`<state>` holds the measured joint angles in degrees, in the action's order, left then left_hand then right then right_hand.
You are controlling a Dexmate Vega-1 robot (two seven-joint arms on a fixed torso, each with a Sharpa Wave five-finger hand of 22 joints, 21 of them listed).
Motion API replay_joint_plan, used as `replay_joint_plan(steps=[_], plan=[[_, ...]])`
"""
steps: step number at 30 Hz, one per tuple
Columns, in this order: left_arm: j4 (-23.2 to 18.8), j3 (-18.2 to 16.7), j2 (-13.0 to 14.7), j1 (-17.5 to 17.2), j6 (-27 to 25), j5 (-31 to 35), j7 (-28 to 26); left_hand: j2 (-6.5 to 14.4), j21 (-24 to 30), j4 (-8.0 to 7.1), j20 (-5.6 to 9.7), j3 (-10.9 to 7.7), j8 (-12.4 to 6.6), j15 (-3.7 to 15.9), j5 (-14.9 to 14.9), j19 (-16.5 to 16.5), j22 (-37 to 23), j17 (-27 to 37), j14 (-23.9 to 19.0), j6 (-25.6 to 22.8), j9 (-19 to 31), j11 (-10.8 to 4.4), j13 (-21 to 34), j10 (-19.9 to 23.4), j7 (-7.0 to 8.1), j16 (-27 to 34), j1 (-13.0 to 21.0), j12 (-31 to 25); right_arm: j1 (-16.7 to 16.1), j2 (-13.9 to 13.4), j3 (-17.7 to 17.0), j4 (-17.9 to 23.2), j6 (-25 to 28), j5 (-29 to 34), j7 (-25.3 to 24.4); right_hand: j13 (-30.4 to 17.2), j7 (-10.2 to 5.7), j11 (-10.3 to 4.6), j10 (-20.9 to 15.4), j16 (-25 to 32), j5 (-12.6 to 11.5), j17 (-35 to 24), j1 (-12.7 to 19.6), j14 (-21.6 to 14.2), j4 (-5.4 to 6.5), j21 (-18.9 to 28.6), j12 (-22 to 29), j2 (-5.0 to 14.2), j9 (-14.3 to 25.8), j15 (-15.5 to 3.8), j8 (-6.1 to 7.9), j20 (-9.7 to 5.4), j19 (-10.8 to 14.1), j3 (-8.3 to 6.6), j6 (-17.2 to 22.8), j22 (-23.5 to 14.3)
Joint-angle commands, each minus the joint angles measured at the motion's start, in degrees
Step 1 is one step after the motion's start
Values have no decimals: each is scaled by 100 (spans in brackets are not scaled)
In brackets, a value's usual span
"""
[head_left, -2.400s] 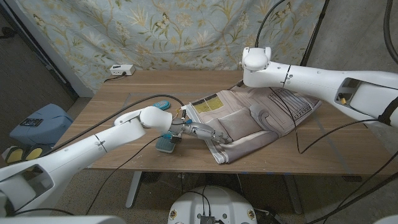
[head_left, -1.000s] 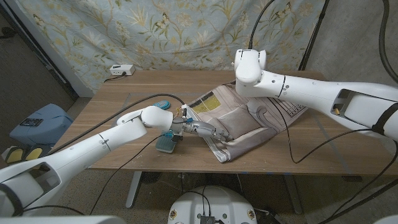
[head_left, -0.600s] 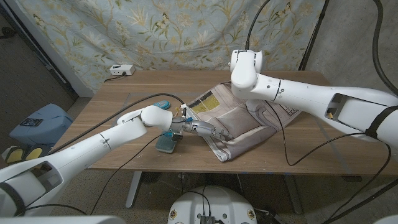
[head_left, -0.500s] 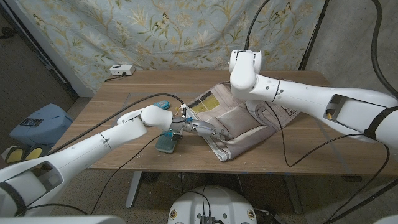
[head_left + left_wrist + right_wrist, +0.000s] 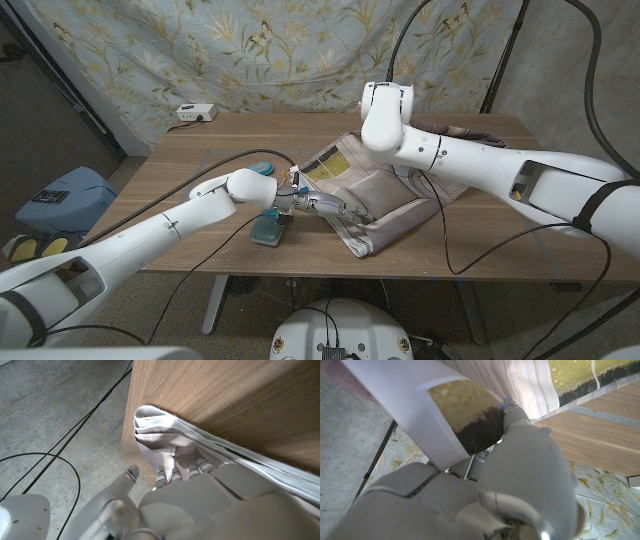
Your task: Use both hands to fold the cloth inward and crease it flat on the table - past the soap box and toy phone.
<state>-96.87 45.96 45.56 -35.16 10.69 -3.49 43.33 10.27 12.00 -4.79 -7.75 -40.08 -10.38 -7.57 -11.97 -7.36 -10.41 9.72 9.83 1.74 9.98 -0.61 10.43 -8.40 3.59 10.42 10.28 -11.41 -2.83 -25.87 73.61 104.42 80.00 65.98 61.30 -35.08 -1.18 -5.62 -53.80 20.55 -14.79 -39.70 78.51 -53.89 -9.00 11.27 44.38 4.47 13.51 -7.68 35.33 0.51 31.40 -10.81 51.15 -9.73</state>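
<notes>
Wooden table [image 5: 200,150]: left hand [image 5: 325,207] fingers press the cloth [image 5: 385,190]; right hand [image 5: 520,450] fingers pinch its corner.

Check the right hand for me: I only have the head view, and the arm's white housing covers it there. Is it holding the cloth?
Observer: Yes. In the right wrist view the right hand grips a raised edge of the cloth, at a yellow-and-dark printed patch.
Operator: And the left hand's fingertips?
Observer: In the left wrist view the left hand reaches its fingers onto the cloth's folded corner. The hand is open, so it does not grip.
Operator: How does that corner lie?
Observer: In stacked layers, right at the edge of the table, with the floor showing beyond it.
</notes>
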Motion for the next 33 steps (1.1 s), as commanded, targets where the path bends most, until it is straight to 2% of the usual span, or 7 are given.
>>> replay_joint_plan(steps=[1,8,16,25,33], plan=[[111,8,-32,35,41,-30,20,-3,-17,27,-49,-8,-3,-27,-4,-11,-4,14,87,13,26,9,7,-3,22,0,61,-4,-165,209,-44,10,-1,317,186,-98,66,36,-35,-1,8,-29,122,-57,-6,51,45,45,30,-397,-23,11,57,31,-3,-23],[193,25,-76,68,87,-48,44,-4,-17,35,-46,-7,-5,-28,-4,-9,-4,15,87,10,25,6,7,-1,19,0,69,-5,-175,364,-18,-82,-1,458,282,-107,121,53,-24,-10,18,-35,150,-72,-5,54,39,54,36,-389,-39,50,86,35,-19,-25],[251,48,-119,88,160,-32,41,-4,-18,44,-50,-8,-2,-25,-4,-9,-4,15,89,19,25,10,6,-6,28,0,80,-3,-127,629,38,-337,-1,517,386,-140,144,85,2,-18,38,-56,180,-76,-1,73,39,57,55,-384,-55,200,170,49,-32,-29],[389,55,-180,114,294,-60,41,-8,-18,60,-46,-7,-2,-23,-6,-5,-4,14,88,20,25,11,6,-7,32,0,95,-2,-93,1032,96,-782,-1,607,477,-162,172,142,29,-29,53,-69,213,-62,-2,73,33,69,82,-382,-62,263,195,54,-49,-31],[585,60,-241,136,508,-75,34,-15,-22,86,-32,0,-6,-11,-8,-9,-3,15,92,11,25,-6,6,-9,47,-1,120,-2,12,1360,212,-1189,-1,332,293,-175,183,166,51,-34,70,-85,247,-59,-3,61,24,79,98,-379,-81,292,189,60,-69,-34]])
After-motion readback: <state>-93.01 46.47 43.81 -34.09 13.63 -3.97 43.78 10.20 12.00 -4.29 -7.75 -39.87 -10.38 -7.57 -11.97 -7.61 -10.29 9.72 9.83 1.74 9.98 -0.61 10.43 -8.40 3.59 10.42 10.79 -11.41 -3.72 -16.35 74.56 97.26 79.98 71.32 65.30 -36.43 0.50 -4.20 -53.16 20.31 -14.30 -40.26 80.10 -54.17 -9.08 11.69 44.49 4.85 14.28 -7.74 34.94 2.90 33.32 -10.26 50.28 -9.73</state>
